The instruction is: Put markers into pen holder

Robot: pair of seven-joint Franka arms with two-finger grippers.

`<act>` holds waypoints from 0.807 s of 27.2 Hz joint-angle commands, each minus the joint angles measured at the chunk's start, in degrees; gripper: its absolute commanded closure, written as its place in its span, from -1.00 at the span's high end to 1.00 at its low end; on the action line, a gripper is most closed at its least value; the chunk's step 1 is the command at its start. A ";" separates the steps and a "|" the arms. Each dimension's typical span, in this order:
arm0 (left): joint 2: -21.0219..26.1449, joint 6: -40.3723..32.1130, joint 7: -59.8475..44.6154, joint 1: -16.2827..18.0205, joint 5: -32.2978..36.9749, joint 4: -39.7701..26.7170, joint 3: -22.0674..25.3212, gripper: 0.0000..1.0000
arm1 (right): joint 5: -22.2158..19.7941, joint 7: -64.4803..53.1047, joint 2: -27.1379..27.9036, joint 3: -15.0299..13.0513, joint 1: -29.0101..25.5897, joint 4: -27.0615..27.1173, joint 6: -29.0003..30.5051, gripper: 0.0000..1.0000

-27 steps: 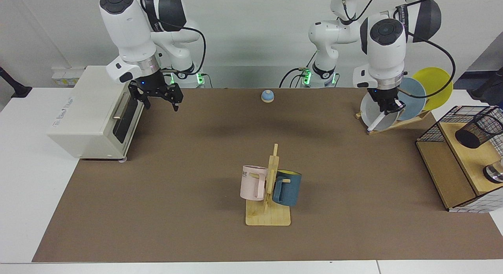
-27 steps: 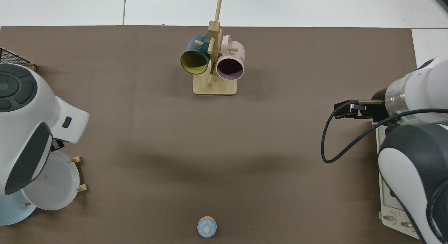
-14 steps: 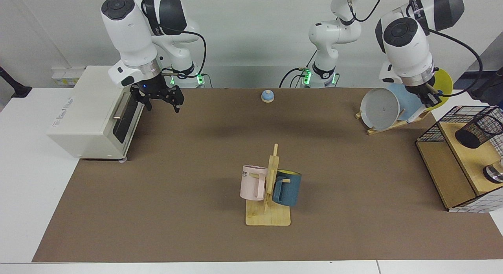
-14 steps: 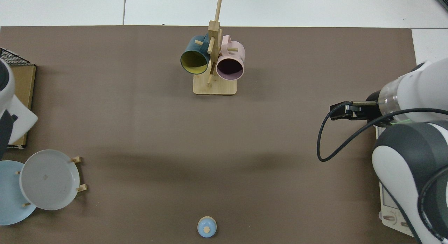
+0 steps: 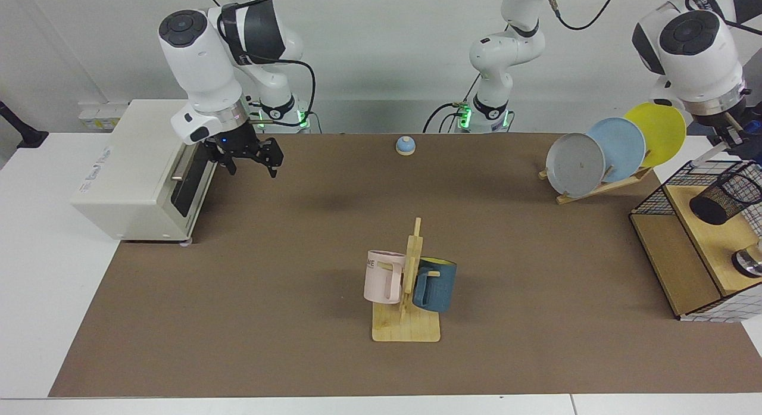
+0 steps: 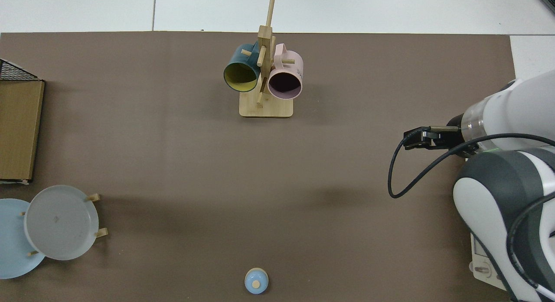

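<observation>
The marker (image 5: 706, 158), slim and white, slants down from my left gripper (image 5: 731, 139), which is shut on its upper end. It hangs at the far right of the facing view, above the back rim of the wire basket (image 5: 667, 192). The pen holder (image 5: 726, 194), a black mesh cup, stands upright on the wooden shelf inside that basket, just below and in front of the marker's lower tip. My right gripper (image 5: 252, 164) hangs open and empty beside the toaster oven (image 5: 137, 171), waiting; it also shows in the top view as the right gripper (image 6: 412, 138). The left arm, marker and pen holder are outside the top view.
A wooden mug rack (image 5: 408, 328) with a pink and a blue mug stands mid-table. A plate rack (image 5: 601, 159) holds grey, blue and yellow plates beside the basket. A small blue knob (image 5: 405, 145) sits at the back. A shiny metal object (image 5: 749, 263) rests on the shelf.
My left arm has lifted and swung with the marker from in front of the plates over to the basket, leaving the top view. The right gripper has barely moved.
</observation>
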 commanded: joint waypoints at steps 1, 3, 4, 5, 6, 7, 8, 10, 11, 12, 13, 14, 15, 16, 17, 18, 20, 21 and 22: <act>0.27 4.48 4.90 2.81 1.49 0.91 -0.63 -1.00 | 1.51 -0.87 -0.13 0.79 -1.29 -2.14 2.06 1.00; 0.53 5.89 7.18 3.25 1.49 1.61 -0.63 -1.00 | 1.51 -0.87 -0.13 0.79 -1.38 -2.66 2.50 1.00; 0.71 6.16 8.15 3.42 1.67 2.13 -0.63 -1.00 | 1.51 -0.96 -0.13 0.79 -1.38 -2.75 2.59 1.00; 0.79 6.33 8.85 3.86 2.02 2.66 -0.63 -1.00 | 1.51 -0.96 -0.13 0.79 -1.38 -2.76 2.50 1.00; 0.88 6.42 9.38 4.21 2.20 2.84 -0.63 -1.00 | 1.51 -0.87 -0.13 0.79 -1.38 -2.93 2.59 1.00; 0.88 6.68 9.82 4.22 2.46 2.84 -0.71 -1.00 | 1.51 -0.87 -0.13 0.79 -1.29 -2.93 2.50 1.00; 0.88 7.47 10.18 4.30 2.90 2.75 -0.72 -1.00 | 1.51 -0.87 -0.13 0.79 -1.29 -2.93 2.50 1.00; 0.88 9.84 12.01 4.48 3.60 2.49 -0.63 -1.00 | 1.51 -0.87 -0.13 0.79 -1.29 -2.93 2.50 1.00; 0.97 11.07 13.59 4.83 3.60 2.40 -0.54 -1.00 | 1.51 -0.87 -0.13 0.79 -1.29 -2.93 2.59 1.00; 0.97 12.12 15.52 5.79 3.60 2.40 -0.37 -1.00 | 1.51 -0.87 -0.13 0.79 -1.29 -2.93 2.59 1.00; 1.06 13.01 17.46 6.93 3.34 2.31 -0.45 -1.00 | 1.51 -0.87 -0.13 0.79 -1.29 -2.93 2.59 1.00; 1.06 13.62 18.43 7.64 3.08 2.23 -0.45 -1.00 | 1.51 -0.87 -0.13 0.79 -1.38 -2.93 2.59 1.00; 1.06 13.98 18.62 8.08 2.82 1.96 -0.45 -1.00 | 1.51 -0.87 -0.13 0.79 -1.29 -2.93 2.59 1.00; 0.97 14.24 18.62 8.17 2.73 1.70 -0.45 -1.00 | 1.51 -0.87 -0.13 0.79 -1.29 -2.93 2.59 1.00; 0.97 14.33 18.70 8.17 2.64 1.35 -0.36 -1.00 | 1.51 -0.87 -0.13 0.79 -1.29 -2.93 2.67 1.00; 0.97 14.33 18.70 8.17 2.64 1.09 -0.36 -1.00 | 1.51 -0.87 -0.13 0.79 -1.29 -2.93 2.59 1.00; 0.97 14.33 18.62 8.17 2.64 0.30 -0.36 -1.00 | 1.51 -0.87 -0.13 0.79 -1.29 -2.93 2.67 1.00; 0.97 14.42 18.62 8.26 2.64 -0.14 -0.36 -1.00 | 1.51 -0.87 -0.04 0.79 -1.29 -3.02 2.67 1.00; 0.88 14.77 18.53 8.26 2.64 -0.58 -0.36 -1.00 | 1.51 -0.87 -0.04 0.79 -1.29 -3.02 2.67 1.00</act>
